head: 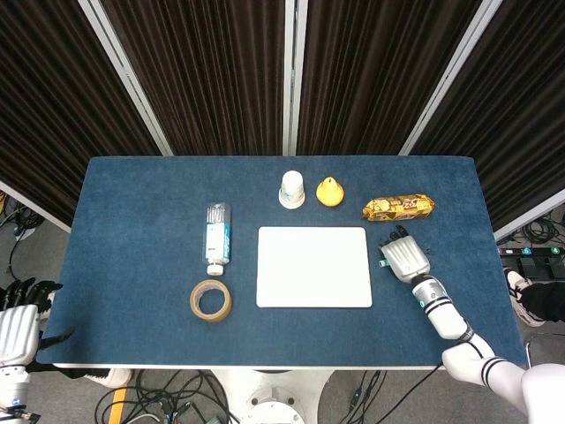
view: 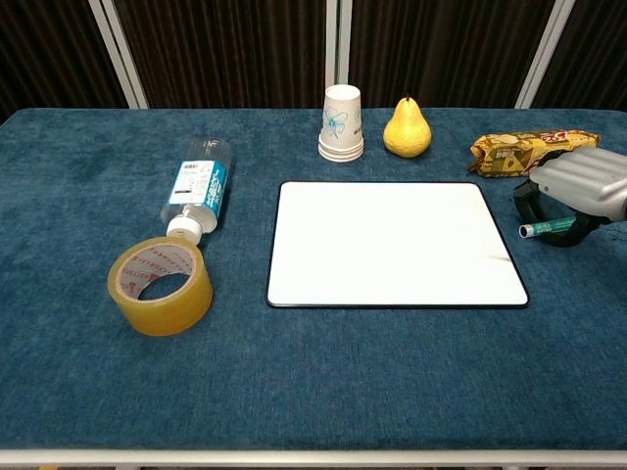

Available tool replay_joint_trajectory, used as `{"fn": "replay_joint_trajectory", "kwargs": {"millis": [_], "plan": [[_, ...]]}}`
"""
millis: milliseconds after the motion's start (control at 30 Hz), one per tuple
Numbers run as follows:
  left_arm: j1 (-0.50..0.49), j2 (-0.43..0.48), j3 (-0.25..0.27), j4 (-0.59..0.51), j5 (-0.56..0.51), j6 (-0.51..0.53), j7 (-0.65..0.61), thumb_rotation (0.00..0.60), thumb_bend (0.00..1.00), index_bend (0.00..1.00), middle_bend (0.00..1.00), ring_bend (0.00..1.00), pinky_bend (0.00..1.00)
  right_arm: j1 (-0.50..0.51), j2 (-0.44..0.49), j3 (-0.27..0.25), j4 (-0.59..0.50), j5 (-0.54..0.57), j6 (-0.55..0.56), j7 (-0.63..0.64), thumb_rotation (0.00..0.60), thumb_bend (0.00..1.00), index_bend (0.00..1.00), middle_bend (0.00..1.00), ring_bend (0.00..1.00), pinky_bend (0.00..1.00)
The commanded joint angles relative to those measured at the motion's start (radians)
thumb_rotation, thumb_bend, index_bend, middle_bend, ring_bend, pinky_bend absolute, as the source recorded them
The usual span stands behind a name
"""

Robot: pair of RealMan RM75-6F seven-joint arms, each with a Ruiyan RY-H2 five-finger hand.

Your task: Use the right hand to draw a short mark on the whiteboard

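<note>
The whiteboard (head: 313, 266) (view: 392, 243) lies flat at the table's middle, white with a dark rim and a faint smudge near its right edge. Just right of it a green marker (view: 541, 228) (head: 385, 261) lies on the cloth, its white end toward the board. My right hand (head: 405, 257) (view: 580, 186) hovers over the marker with dark fingers (view: 529, 201) curved down around it; whether they grip it is hidden. My left hand (head: 18, 325) hovers just off the table's left edge near the front corner, holding nothing, fingers apart.
Behind the board stand a stack of paper cups (view: 342, 121) and a yellow pear (view: 407, 127). A biscuit packet (view: 519, 152) lies just beyond the right hand. Left of the board are a lying bottle (view: 201, 186) and a tape roll (view: 160, 285).
</note>
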Motion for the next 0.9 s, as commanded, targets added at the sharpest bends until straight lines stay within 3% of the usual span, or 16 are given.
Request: {"fn": "replay_joint_trajectory", "kwargs": {"millis": [33,133,267,333,433,567,700,900], "plan": [[0.001,0.000,0.000,0.001,-0.001,-0.001,-0.001,0.600,0.00,0.27,0.22,0.09,0.07,0.002,0.001,0.001,-0.002,0.000,0.005,0.000,0.600,0.34,0.58,0.55,0.29,0.16],[0.002,0.001,-0.001,0.003,-0.001,0.001,-0.005,0.600,0.00,0.27,0.22,0.09,0.07,-0.002,0.035,0.013,-0.068,-0.004,0.045,0.026,0.600,0.40,0.65,0.60,0.33,0.18],[0.003,0.003,-0.001,0.004,0.002,0.004,-0.010,0.600,0.00,0.27,0.22,0.09,0.07,-0.012,0.140,0.051,-0.288,-0.017,0.129,0.112,0.600,0.45,0.68,0.63,0.37,0.20],[0.004,0.002,-0.001,0.004,0.006,0.007,-0.012,0.600,0.00,0.27,0.22,0.09,0.07,-0.009,0.194,0.074,-0.419,-0.019,0.144,0.192,0.600,0.46,0.69,0.63,0.38,0.22],[0.004,-0.001,0.000,0.006,0.012,0.011,-0.017,0.600,0.00,0.27,0.22,0.09,0.07,0.007,0.206,0.100,-0.517,-0.004,0.123,0.347,0.600,0.50,0.69,0.63,0.38,0.25],[0.009,-0.003,0.003,0.010,0.017,0.018,-0.024,0.600,0.00,0.27,0.22,0.09,0.07,0.040,0.138,0.128,-0.510,0.025,0.073,0.562,0.600,0.52,0.69,0.62,0.38,0.26],[0.019,-0.001,0.003,0.016,0.010,0.026,-0.035,0.600,0.00,0.27,0.22,0.09,0.07,0.060,0.008,0.174,-0.410,0.065,0.083,0.735,0.600,0.53,0.69,0.62,0.38,0.27],[0.023,-0.005,0.006,0.023,0.008,0.022,-0.041,0.600,0.00,0.27,0.22,0.09,0.07,0.093,-0.141,0.224,-0.273,0.123,0.070,0.877,0.600,0.53,0.69,0.62,0.38,0.29]]}}
